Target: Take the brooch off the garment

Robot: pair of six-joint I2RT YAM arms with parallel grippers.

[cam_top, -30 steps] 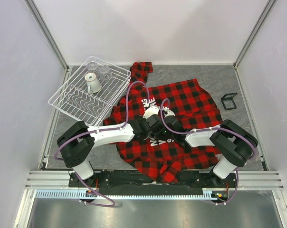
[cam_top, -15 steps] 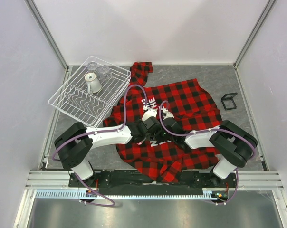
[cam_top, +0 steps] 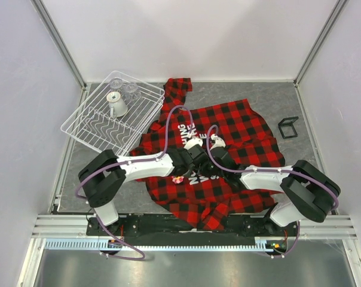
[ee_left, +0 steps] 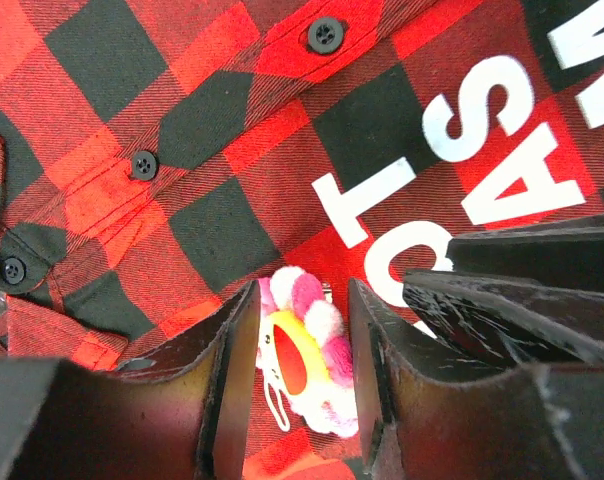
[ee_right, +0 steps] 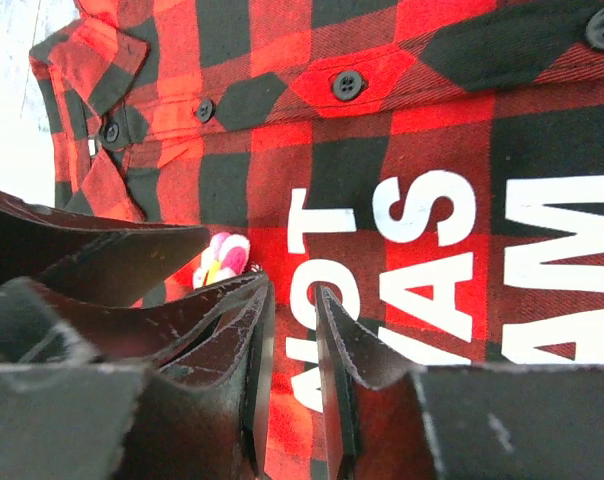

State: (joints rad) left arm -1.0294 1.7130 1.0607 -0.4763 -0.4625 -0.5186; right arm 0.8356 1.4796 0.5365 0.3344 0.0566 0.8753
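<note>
The red-and-black plaid shirt (cam_top: 240, 128) is lying spread across the grey table (cam_top: 270, 95), with its white lettering (ee_left: 482, 120) facing up. Both arms are reaching in over the middle of it, wrists close together.

The left gripper (ee_left: 302, 295) is pointing down at the flower brooch (ee_left: 307, 345) — pink petals around a yellow centre. The petals are showing through the gap from one finger (ee_left: 232, 370) to the other, but the jaws are part open and not clamped on it. Whether the pin is fastened in the cloth, I cannot tell. The flower brooch is sitting on a red square just beside the end of the lettering, below the row of black buttons (ee_left: 325, 33). In the top view it is showing as a small pink spot on the near side of the left wrist.

The right gripper (ee_right: 292, 300) is hanging over the lettering just beside it. Its fingers are drawn close with only a narrow slit between them — printed cloth is showing through, and nothing is being gripped.

A white wire dish rack (cam_top: 91, 128) is standing at the table's far left, just beside the shirt's edge, holding a white cup (cam_top: 116, 106) and clear glasses (cam_top: 124, 86). A small black frame (cam_top: 288, 127) is lying near the shirt's right side, apart from it.
</note>
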